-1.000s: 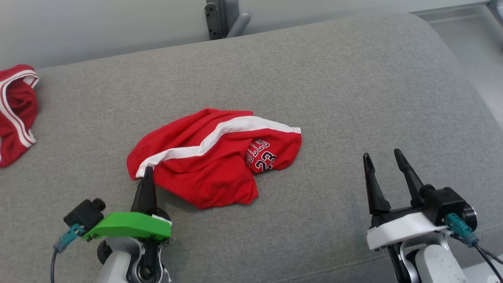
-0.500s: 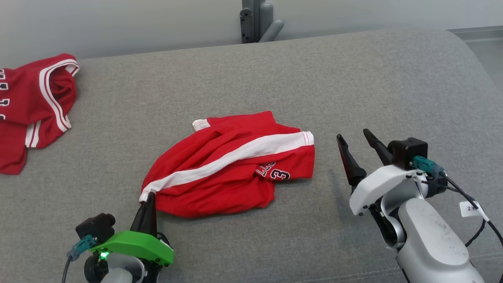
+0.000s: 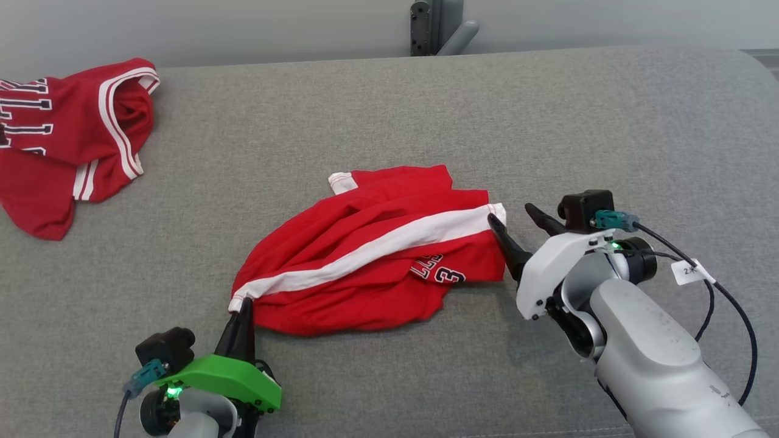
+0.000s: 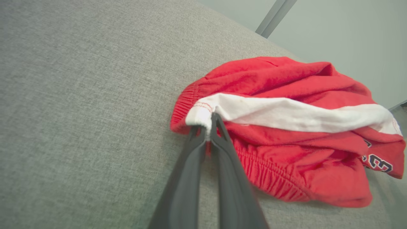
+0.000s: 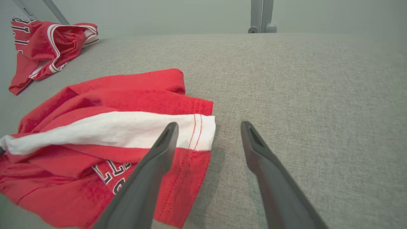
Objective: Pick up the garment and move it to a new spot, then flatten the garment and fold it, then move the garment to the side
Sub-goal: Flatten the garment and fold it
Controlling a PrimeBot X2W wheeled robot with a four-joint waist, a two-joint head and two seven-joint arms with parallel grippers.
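Note:
The garment (image 3: 365, 255) is a pair of red shorts with a white side stripe and a dark printed number, lying rumpled on the grey cushion (image 3: 389, 121). My left gripper (image 3: 245, 304) is shut on the garment's waistband at the white stripe's near-left end (image 4: 203, 114). My right gripper (image 3: 511, 218) stands open at the stripe's right end, over the leg hem. In the right wrist view one finger (image 5: 165, 143) lies over the garment (image 5: 105, 127) and the other over bare cushion.
A second red garment (image 3: 67, 128) with white trim lies crumpled at the cushion's far left (image 5: 47, 41). A grey metal bracket (image 3: 435, 27) stands behind the cushion's back edge. Bare cushion stretches to the right and toward the back.
The camera has swung, shifting the whole picture. My right gripper has moved left to the garment's right hem, staying open. The garment has stretched out somewhat; my left gripper keeps its hold.

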